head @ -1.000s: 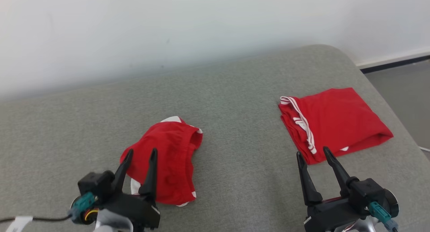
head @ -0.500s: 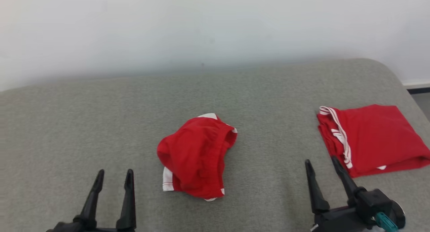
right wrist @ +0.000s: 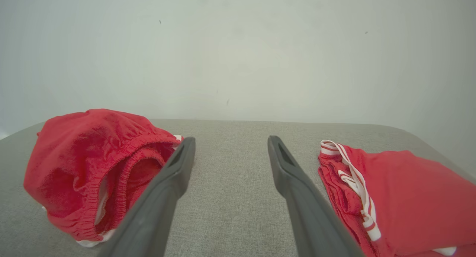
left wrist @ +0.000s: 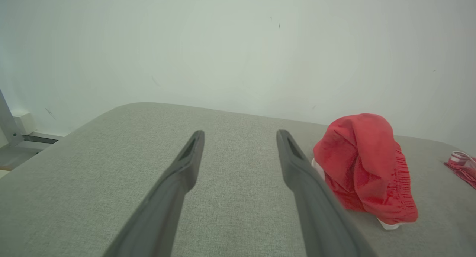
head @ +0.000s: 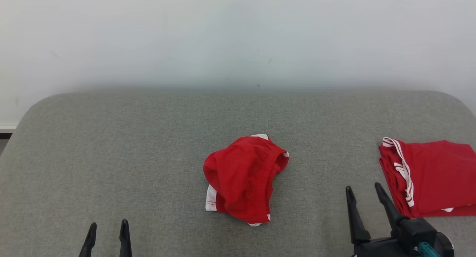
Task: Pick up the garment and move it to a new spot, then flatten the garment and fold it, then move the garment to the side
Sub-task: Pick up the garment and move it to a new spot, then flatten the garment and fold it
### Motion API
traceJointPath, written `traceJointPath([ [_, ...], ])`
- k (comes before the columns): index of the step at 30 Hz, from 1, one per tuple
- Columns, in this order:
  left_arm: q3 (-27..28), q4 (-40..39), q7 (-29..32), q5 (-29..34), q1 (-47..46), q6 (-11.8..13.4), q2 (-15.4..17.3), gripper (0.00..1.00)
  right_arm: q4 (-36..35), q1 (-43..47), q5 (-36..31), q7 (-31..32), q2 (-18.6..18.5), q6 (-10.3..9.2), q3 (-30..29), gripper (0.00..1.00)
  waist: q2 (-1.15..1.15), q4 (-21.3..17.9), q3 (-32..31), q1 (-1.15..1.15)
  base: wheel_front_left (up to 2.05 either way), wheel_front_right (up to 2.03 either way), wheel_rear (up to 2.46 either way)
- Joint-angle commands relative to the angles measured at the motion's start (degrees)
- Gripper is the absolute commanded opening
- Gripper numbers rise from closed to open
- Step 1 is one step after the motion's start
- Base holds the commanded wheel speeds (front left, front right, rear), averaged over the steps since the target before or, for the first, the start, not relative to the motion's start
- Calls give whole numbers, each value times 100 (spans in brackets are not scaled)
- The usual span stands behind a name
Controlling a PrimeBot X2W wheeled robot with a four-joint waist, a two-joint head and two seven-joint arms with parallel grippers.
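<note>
- Grey padded bench [head: 111,156] carries everything.
- Folded red garment [head: 435,175] lies at the far right.
- Crumpled red garment [head: 241,179] sits mid-bench. It looks light, floppy and bunched, so I'd pinch the elastic waistband rim.
- Left claw [head: 108,222] and right claw [head: 363,186] both gape wide, empty, clear of the cloth.

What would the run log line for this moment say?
crumpled red garment: centre of grey cushion, not held | folded red garment: right side | left claw: open, empty | right claw: open, empty
</note>
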Motion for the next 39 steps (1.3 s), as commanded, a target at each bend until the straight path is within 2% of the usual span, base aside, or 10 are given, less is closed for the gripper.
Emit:
traceJointPath([
  [1,18,39,-16,51,110,0,-43,100,17,42,-7,20,4,-10,45,100,0,51,-49,1,0,0,0],
  [25,80,154,-16,197,-18,-161,-261,100,52,-19,-19,108,2,-10,144,100,0,-113,-17,1,0,0,0],
  [32,-463,204,78,434,-347,-276,-213,100,6,-71,-61,141,1,-10,180,100,0,-370,47,1,0,0,0],
  [39,-1287,521,291,534,-956,-399,-148,100,-30,-133,-73,162,3,-10,174,100,0,-1016,215,1,0,0,0],
])
